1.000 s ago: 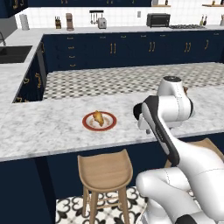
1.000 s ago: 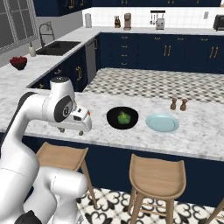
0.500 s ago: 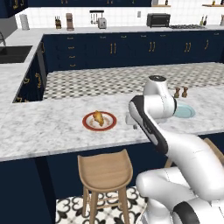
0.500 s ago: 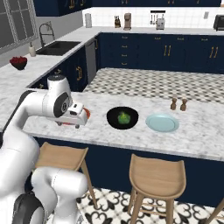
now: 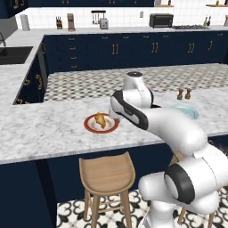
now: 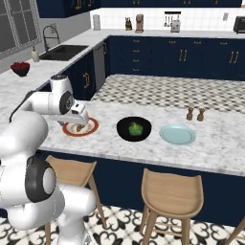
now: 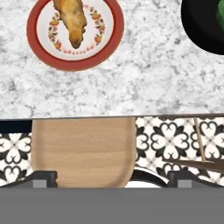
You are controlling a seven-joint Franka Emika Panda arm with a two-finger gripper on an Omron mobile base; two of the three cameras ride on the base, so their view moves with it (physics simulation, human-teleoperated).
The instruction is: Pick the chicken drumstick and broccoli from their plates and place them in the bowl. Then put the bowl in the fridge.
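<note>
The chicken drumstick (image 7: 72, 17) lies golden-brown on the white plate with a red rim (image 7: 75, 65), seen also in the left base view as drumstick (image 5: 100, 120) on plate (image 5: 89, 126). My gripper (image 7: 113, 179) hangs open and empty above the counter's front edge, just short of that plate (image 6: 94, 127). To its right, the black bowl (image 6: 122, 130) holds the broccoli (image 6: 136, 128); bowl (image 7: 199, 26) and broccoli (image 7: 220, 17) sit at the hand view's top right. The pale blue-green plate (image 6: 177, 134) lies bare beyond the bowl. My hand (image 5: 116, 116) covers the bowl in the left base view. The fridge is out of view.
Two small shakers (image 6: 195, 114) stand behind the pale plate. Wooden stools (image 6: 172, 186) (image 5: 107, 171) stand under the counter's near edge, one seat (image 7: 83, 151) right below my fingers. A sink (image 6: 64, 51) and a dark red bowl (image 6: 20, 68) are on the far left counter.
The arm has swung left from over the bowl toward the red-rimmed plate. The gripper stays open. Bowl, broccoli and plates have not moved.
</note>
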